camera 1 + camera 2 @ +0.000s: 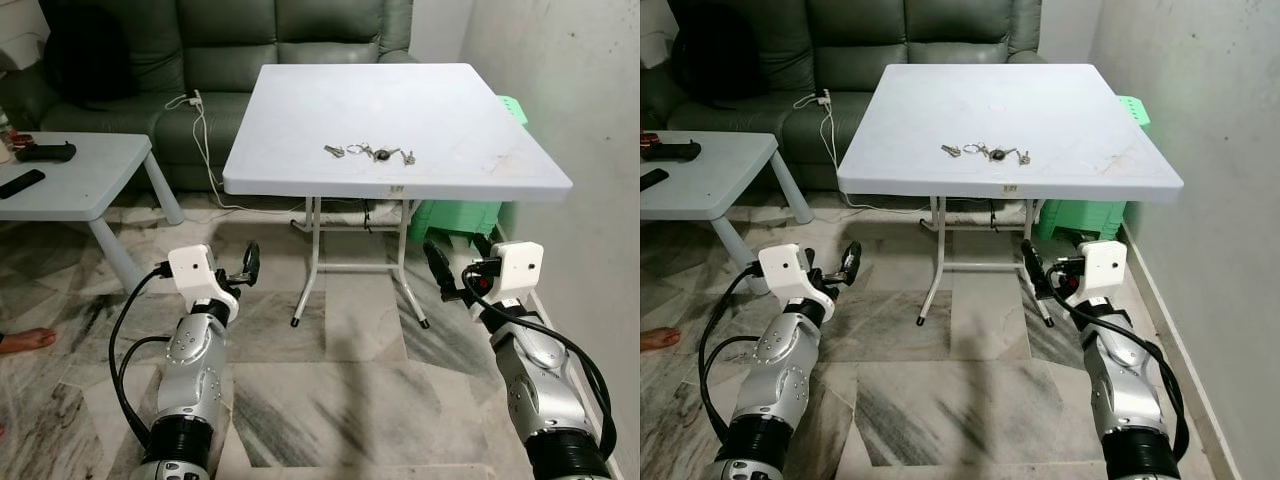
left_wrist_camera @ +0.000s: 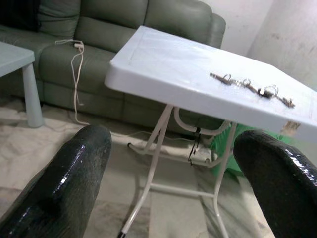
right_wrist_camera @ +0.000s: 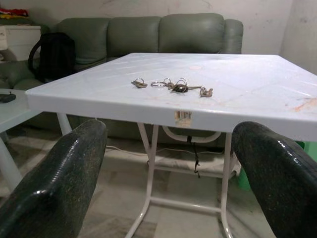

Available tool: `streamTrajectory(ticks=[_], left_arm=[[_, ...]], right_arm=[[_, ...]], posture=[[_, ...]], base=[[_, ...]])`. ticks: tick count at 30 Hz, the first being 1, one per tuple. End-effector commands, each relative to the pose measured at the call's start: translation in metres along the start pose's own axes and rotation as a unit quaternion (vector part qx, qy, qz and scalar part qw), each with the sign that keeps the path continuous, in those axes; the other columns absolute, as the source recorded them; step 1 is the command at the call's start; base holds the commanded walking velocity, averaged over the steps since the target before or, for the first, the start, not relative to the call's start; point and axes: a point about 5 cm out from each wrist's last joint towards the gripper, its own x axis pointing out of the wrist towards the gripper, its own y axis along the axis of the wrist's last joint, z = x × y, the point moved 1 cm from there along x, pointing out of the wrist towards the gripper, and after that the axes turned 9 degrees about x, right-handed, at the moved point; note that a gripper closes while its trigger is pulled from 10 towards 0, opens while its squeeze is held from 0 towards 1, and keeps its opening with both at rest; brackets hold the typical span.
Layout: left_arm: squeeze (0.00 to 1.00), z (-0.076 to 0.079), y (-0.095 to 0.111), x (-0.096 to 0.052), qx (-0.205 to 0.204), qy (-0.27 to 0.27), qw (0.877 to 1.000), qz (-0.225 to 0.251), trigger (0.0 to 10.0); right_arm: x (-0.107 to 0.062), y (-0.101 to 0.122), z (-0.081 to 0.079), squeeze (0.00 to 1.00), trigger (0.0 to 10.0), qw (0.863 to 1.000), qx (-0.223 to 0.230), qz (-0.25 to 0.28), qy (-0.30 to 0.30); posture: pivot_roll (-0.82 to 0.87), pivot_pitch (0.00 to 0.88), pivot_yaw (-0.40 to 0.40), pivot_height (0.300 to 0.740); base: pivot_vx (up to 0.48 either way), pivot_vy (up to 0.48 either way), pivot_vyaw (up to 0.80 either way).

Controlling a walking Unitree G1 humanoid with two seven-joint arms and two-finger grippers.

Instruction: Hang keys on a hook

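A loose bunch of small metal keys on linked split rings point(image 1: 368, 152) lay strung out in a short line on the white square folding table point(image 1: 300, 110), near its front edge and roughly midway between the two front corners. The left gripper point(image 1: 243, 270) and the right gripper point(image 1: 437, 268) both hung in front of the table, slightly higher than its top and well short of the keys, each with its two long black fingers spread apart and holding nothing. The bunch looked light, hard and slippery, lying almost flat on smooth plastic, so it would probably skid or splay if pushed from one side. The likeliest hold seemed to be one of the rings or the thicker cluster in the middle, pinched from above so that the rest dangled free. No hook could be made out from here. A grey-green sofa point(image 1: 230, 40) stood behind the table.
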Motion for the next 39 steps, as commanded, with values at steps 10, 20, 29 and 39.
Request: streamTrajectory(ticks=[10, 20, 29, 39], left_arm=[[0.0, -0.0012, 0.006, 0.0006, 0.002, 0.003, 1.0, 0.015, 10.0], [0.0, -0.0016, 0.0059, 0.0005, 0.003, 0.004, 1.0, 0.014, 10.0], [0.0, -0.0015, 0.0054, 0.0002, -0.001, 0.005, 1.0, 0.014, 10.0], [0.0, -0.0025, 0.0059, 0.0008, -0.003, 0.009, 1.0, 0.015, 10.0]], right_arm=[[0.0027, 0.0078, -0.0024, 0.0, 10.0, 1.0, -0.001, 0.012, 0.012], [0.0031, 0.0074, -0.003, 0.0, 10.0, 1.0, 0.0, 0.01, 0.014], [0.0025, 0.008, -0.0024, 0.0, 10.0, 1.0, 0.0, 0.01, 0.014], [0.0038, 0.0086, -0.0033, 0.0, 10.0, 1.0, 0.0, 0.01, 0.018]], posture=[[-0.02, 0.0, -0.028, 0.74], [-0.02, 0.0, -0.028, 0.74], [-0.02, 0.0, -0.031, 0.74], [-0.02, 0.0, -0.036, 0.74]], base=[[0.4, 0.0, 0.0], [0.402, 0.0, 0.0], [0.403, 0.0, 0.0], [0.401, 0.0, 0.0]])
